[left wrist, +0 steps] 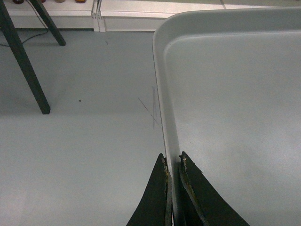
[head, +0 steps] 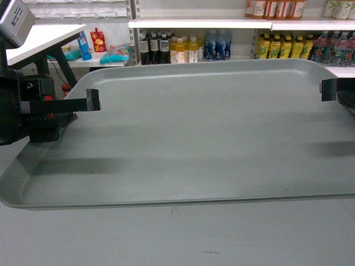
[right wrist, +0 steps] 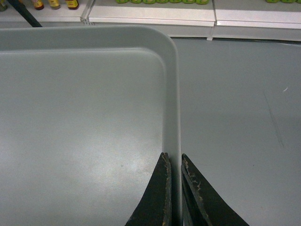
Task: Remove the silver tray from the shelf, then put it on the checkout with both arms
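With both grippers clamped on its side rims, the silver tray [head: 194,133] is held in the air above the grey floor [head: 177,238], roughly level and filling most of the head view.

Tray look: large, flat, rectangular, matte grey-silver, plain. Rounded corners, low upturned rim all round. Surface has soft light patches and 2 dark shadow bands near the left and right sides. No load on it.

Left gripper [left wrist: 172,162]: 2 dark fingers pinched on the tray's left rim, 1 finger outside the rim and 1 inside, rim wall between them. Pads look worn and chipped at the tips. In the head view its finger [head: 91,102] reaches in over the left edge from a black body with small red marks; a grey box [head: 14,19] sits above it.

Right gripper [right wrist: 172,160]: same grip on the right rim, 1 finger each side, closed on the rim wall. Head view shows only its dark tip [head: 333,88] at the right edge of the tray.

Both wrist views look along the rim toward a rounded far corner, with floor below the outer side of the rim.

Surroundings: checkout [head: 41,36] white top is at upper left of the head view, well apart from the tray, its black slanted legs [left wrist: 23,61] visible from the left wrist. Behind the tray, a white shelf [head: 199,23] with rows of bottles [head: 172,49] under it, more bottles [head: 299,45] to the right. The tray touches neither shelf nor checkout.
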You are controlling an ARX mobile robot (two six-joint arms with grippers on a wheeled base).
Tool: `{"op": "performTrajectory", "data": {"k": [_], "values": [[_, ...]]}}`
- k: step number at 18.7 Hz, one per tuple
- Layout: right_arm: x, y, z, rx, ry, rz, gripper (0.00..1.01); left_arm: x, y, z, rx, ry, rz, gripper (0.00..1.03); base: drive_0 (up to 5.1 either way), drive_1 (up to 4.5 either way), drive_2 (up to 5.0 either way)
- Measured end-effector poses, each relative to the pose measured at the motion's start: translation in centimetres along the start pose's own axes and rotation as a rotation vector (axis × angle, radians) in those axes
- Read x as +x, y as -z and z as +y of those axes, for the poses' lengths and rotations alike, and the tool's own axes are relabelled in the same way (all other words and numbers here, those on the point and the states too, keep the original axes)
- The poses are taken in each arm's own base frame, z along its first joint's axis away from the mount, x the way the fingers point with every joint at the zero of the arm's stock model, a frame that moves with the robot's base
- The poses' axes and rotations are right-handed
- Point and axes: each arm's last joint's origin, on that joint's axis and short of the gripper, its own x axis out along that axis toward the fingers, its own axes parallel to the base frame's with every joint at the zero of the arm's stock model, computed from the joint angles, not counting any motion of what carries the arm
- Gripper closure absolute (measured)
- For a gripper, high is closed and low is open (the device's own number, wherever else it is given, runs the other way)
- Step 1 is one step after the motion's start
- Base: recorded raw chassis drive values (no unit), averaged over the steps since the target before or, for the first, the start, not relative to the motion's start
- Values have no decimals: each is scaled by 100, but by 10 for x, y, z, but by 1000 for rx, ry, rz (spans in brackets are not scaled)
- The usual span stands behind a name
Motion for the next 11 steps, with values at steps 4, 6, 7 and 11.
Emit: {"op": "performTrajectory", "data": {"k": [4,6,7,11], "values": [[0,0,0,0,0,0,98,0,0,0,0,0,0,99,0,0,0],[0,0,0,0,0,0,98,0,0,0,0,0,0,99,0,0,0],[0,0,0,0,0,0,98,0,0,0,0,0,0,99,0,0,0],[0,0,0,1,2,0,98,0,0,-1,1,3,-2,99,-452,274,274]]}}
